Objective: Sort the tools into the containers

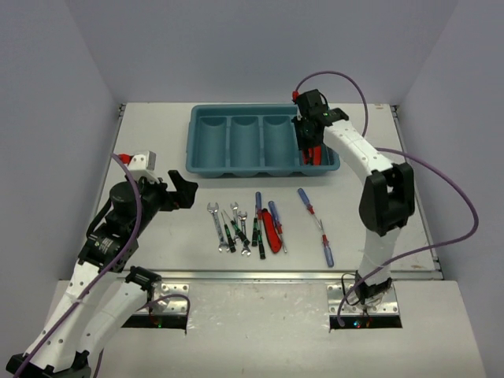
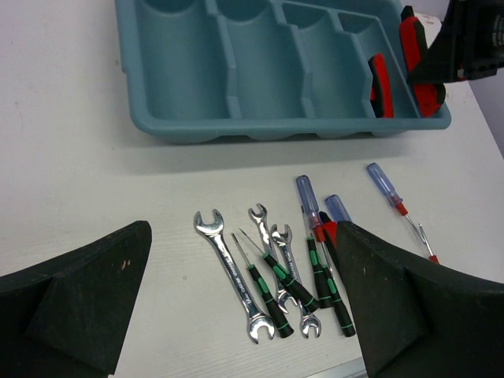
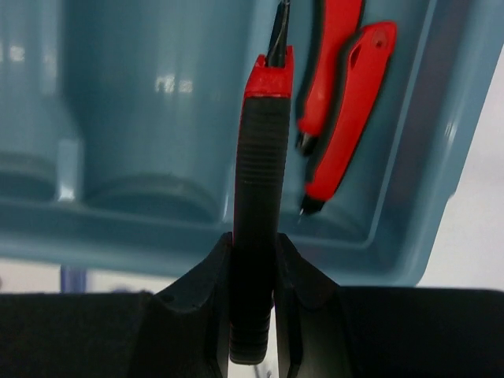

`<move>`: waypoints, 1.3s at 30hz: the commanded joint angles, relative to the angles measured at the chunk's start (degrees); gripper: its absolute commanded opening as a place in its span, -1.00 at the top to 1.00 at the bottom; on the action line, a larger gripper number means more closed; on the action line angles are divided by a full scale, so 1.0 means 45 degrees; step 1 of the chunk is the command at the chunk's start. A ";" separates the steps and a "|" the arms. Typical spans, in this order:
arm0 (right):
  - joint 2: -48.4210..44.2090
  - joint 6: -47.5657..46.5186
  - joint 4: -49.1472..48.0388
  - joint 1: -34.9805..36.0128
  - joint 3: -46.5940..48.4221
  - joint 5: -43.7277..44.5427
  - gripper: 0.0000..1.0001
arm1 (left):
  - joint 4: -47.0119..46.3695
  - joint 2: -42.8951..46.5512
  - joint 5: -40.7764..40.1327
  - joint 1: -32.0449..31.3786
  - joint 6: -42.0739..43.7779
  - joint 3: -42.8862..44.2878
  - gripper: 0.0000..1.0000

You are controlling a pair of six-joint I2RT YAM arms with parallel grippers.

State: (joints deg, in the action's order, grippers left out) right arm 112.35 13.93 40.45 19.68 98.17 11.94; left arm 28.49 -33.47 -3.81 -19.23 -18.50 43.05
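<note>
The teal tray (image 1: 191,150) has four long compartments side by side. My right gripper (image 1: 309,138) hangs over the rightmost one, shut on a red-and-black utility knife (image 3: 260,157) that points down into it. Two red knives (image 3: 354,102) lie in that compartment. The other three compartments look bare. On the table in front of the tray lie silver wrenches (image 2: 228,272), green-black drivers (image 2: 283,276), blue-handled screwdrivers (image 2: 386,185) and a red knife (image 1: 272,235). My left gripper (image 1: 183,191) stands open, left of the tool pile and above the table, holding nothing.
Two blue-handled screwdrivers lie apart to the right of the pile, near the right arm's column (image 1: 386,197). The table's metal front edge (image 1: 299,276) runs just below the tools. Grey walls close in the back and sides.
</note>
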 commanded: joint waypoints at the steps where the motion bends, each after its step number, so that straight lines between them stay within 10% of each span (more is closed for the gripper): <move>1: 0.2408 -0.0941 0.1154 -0.0635 0.3970 0.0305 0.86 | -0.0492 0.0031 -0.0168 -0.0180 0.0010 -0.0035 -1.00; 4: 0.3504 -0.1005 0.1803 -0.0933 0.5606 0.0489 0.50 | -0.0491 0.0075 -0.0149 -0.0180 -0.0010 -0.0035 -1.00; 6: 0.3859 -0.0844 0.2314 -0.1072 0.6304 0.0289 -0.10 | -0.0517 0.0095 -0.0136 -0.0186 -0.0010 -0.0048 -1.00; 11: 0.2808 -0.0116 0.2826 -0.1005 0.6211 0.0393 -0.50 | -0.0535 -0.0017 -0.0051 -0.0180 0.0010 -0.0035 -1.00; 19: -0.3227 0.1455 0.0150 0.2046 -0.2724 -0.0679 -0.36 | -0.0491 0.0034 -0.0305 -0.0199 -0.0010 -0.0015 -1.00; 24: -0.5782 0.3464 -0.2008 0.4477 -0.7678 -0.0404 0.25 | -0.0472 -0.0072 -0.0283 -0.0199 -0.0029 -0.0015 -1.00; 39: -0.3310 0.5286 -0.2364 0.7677 -0.8856 0.0009 0.19 | -0.0413 -0.0061 -0.0360 -0.0199 -0.0049 0.0004 -1.00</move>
State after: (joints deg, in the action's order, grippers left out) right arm 95.94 35.25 32.11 53.78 56.95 11.33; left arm 28.53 -33.85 -5.13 -19.55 -18.52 43.05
